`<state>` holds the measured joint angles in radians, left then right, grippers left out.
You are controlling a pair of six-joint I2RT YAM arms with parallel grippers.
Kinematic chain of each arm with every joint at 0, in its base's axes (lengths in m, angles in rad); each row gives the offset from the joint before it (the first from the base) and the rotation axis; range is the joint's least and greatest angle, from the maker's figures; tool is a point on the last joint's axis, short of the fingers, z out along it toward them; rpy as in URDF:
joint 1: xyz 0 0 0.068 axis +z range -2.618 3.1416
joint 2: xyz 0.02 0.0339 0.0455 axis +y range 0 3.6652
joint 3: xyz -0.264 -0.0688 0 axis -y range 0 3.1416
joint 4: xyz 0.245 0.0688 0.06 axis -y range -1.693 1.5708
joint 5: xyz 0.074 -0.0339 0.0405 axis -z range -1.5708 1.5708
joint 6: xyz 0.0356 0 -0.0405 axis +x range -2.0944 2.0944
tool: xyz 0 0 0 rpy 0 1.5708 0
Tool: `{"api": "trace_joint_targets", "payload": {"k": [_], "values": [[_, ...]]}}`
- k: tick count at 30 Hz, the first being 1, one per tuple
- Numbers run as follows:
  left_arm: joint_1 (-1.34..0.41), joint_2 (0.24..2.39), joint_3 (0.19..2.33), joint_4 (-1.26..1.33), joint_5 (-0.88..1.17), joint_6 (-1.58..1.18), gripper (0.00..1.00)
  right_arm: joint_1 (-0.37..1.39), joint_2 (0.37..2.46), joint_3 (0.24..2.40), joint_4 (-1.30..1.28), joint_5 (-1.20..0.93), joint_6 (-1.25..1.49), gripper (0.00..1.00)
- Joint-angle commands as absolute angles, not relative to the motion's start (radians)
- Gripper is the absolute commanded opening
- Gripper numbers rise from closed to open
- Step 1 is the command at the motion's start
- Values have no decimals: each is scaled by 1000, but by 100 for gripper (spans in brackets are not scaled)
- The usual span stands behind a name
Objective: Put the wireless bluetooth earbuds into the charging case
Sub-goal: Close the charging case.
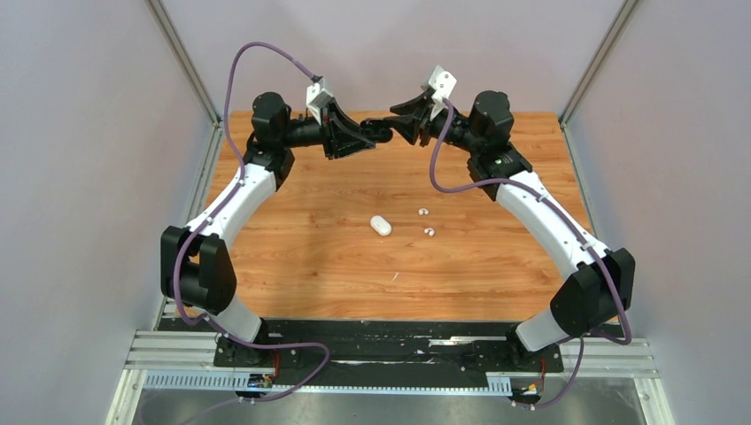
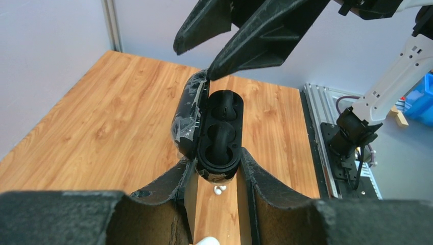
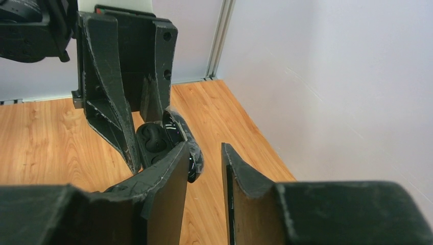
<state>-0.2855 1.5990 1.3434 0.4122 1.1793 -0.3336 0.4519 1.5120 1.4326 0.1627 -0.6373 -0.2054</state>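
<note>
A black charging case (image 2: 219, 133) hangs above the far middle of the table, lid (image 2: 188, 118) swung open, with my left gripper (image 2: 218, 158) shut on its lower end. Its two wells are dark, and I cannot tell whether black buds sit in them. My right gripper (image 3: 205, 148) is open with nothing between its fingers. Its left fingertip (image 3: 179, 153) is right beside the lid (image 3: 190, 145). Two white earbuds (image 1: 423, 212) (image 1: 429, 232) lie on the wood below, next to a shut white case (image 1: 381, 225).
The wooden table (image 1: 292, 257) is walled by grey panels on the left, the right and the back. The arm bases stand on a black rail (image 1: 390, 341) at the near edge. Purple cables loop over both arms.
</note>
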Motion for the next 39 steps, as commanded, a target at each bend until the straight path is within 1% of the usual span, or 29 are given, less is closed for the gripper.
{"api": "trace_joint_targets", "payload": {"k": [1, 4, 6, 7, 9, 11, 12, 13, 14, 20, 25, 29, 33, 35, 39], "values": [[-284, 1574, 1338, 409, 1239, -312, 0, 429, 1463, 1503, 205, -662, -142, 32], [-284, 1573, 1338, 394, 1242, -302, 0, 414, 1463, 1519, 202, -689, -107, 33], [-284, 1572, 1337, 382, 1244, -290, 0, 395, 1467, 1537, 202, -747, -62, 41], [-284, 1570, 1337, 372, 1243, -279, 0, 381, 1472, 1547, 199, -804, -36, 46], [-284, 1568, 1338, 357, 1237, -256, 0, 358, 1493, 1587, 147, -954, -8, 66], [-284, 1569, 1342, 324, 1229, -238, 0, 350, 1537, 1657, -10, -1096, -85, 77], [-284, 1570, 1345, 320, 1226, -234, 0, 350, 1555, 1678, -94, -1138, -121, 84], [-284, 1572, 1349, 311, 1225, -234, 0, 351, 1566, 1689, -154, -1158, -155, 96], [-284, 1575, 1352, 307, 1224, -233, 0, 350, 1572, 1686, -193, -1160, -184, 99], [-284, 1576, 1364, 288, 1215, -236, 0, 361, 1616, 1678, -326, -1126, -335, 100], [-284, 1587, 1379, 247, 1205, -249, 0, 395, 1644, 1687, -344, -1082, -414, 100], [-284, 1605, 1395, 241, 1174, -302, 0, 424, 1649, 1691, -344, -1068, -494, 91], [-284, 1627, 1428, 203, 1155, -329, 0, 438, 1634, 1677, -344, -1085, -550, 78], [-284, 1636, 1437, 192, 1144, -343, 0, 445, 1616, 1663, -344, -1083, -582, 74], [-284, 1651, 1450, 175, 1136, -366, 0, 471, 1571, 1607, -330, -1043, -672, 71]]}}
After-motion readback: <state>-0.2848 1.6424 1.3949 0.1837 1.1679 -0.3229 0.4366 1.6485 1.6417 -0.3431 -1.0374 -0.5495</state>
